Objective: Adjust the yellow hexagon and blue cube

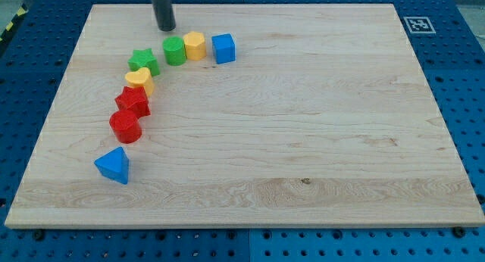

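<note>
Nearest, blue triangle point(113, 165) idle; far-left, yellow hexagon point(195, 45) sits near blue cube point(223, 48) — both likely light, rigid, slide-prone, so push flat faces squarely; my tip point(166, 28), a bare rod with no jaws, sits just beyond-left.

The yellow hexagon point(195, 45) stood upright near the view's top, the blue cube point(223, 48) just beside its right.
</note>
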